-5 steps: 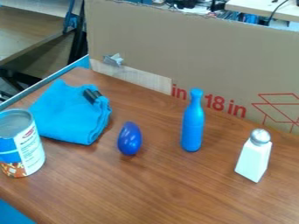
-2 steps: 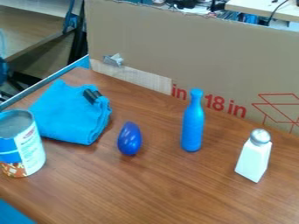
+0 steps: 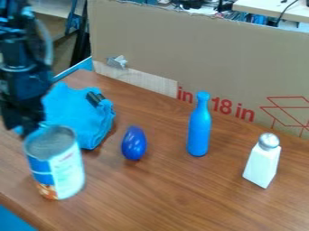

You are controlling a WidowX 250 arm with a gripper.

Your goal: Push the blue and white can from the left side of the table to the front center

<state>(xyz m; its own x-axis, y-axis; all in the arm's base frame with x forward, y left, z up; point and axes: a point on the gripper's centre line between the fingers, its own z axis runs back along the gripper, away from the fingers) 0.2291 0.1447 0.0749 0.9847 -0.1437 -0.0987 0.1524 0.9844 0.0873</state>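
At the near left corner, below the table's edge, is a patch of blue [image 3: 13, 220], cut off so that I cannot tell what it belongs to. On the brown wooden table [image 3: 175, 198], a can [image 3: 67, 169] with a blue and white label stands at the left; whether its grey top is a lid or an open mouth is hard to make out. The black claw [image 3: 25, 127] is just behind the can, at its upper left, and I cannot tell whether it is open, closed or gripping the can. The arm [image 3: 21, 58] above is cut off by the left and top edges. To the right stands a white shaker [image 3: 262, 164] with a silvery cap. A dark blue, egg-shaped thing [image 3: 134, 143] lies between the can and an upright blue bottle [image 3: 199, 131]. A folded blue cloth [image 3: 75, 113] lies farther back, its left side partly hidden by the arm and claw, with a small black piece [image 3: 95, 99] on top. Behind stands a cardboard sheet [image 3: 181, 49], cut off at the right; beyond it, some clutter [image 3: 192, 4] is mostly hidden.
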